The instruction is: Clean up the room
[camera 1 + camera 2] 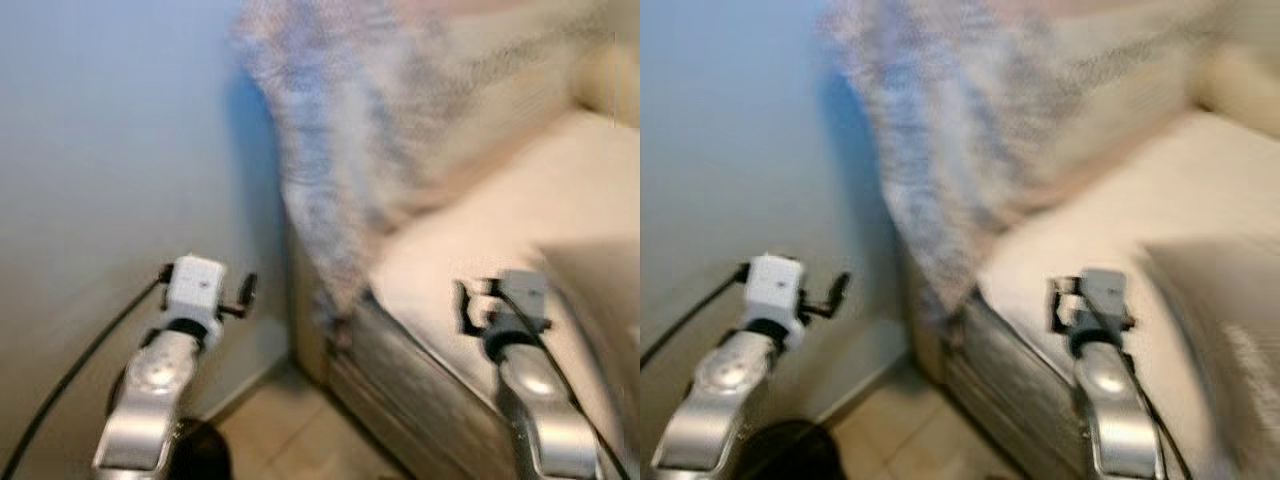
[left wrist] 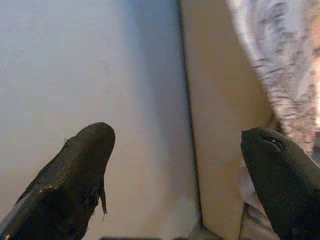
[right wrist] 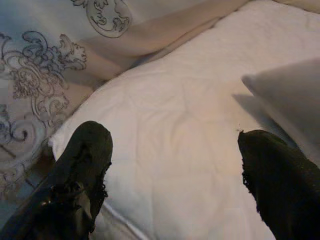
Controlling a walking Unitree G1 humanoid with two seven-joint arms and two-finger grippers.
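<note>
Both claws sit spread and empty: my left gripper [image 2: 177, 165] faces the pale wall [image 1: 110, 140] at lower left, and my right gripper [image 3: 175, 170] hangs over the white mattress [image 3: 185, 120] of one bed. One patterned throw [image 1: 330, 150] drapes the bed's corner, upper centre, blurred. I can read no writing anywhere. One grey pillow [image 3: 290, 95] is cut off at right.

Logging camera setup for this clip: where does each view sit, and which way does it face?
Head stereo views: look down at the bed corner by the wall; both arms show.
Left wrist view: left gripper, open, faces the wall.
Right wrist view: right gripper, open, over the white mattress.
All views share the patterned blanket.
</note>
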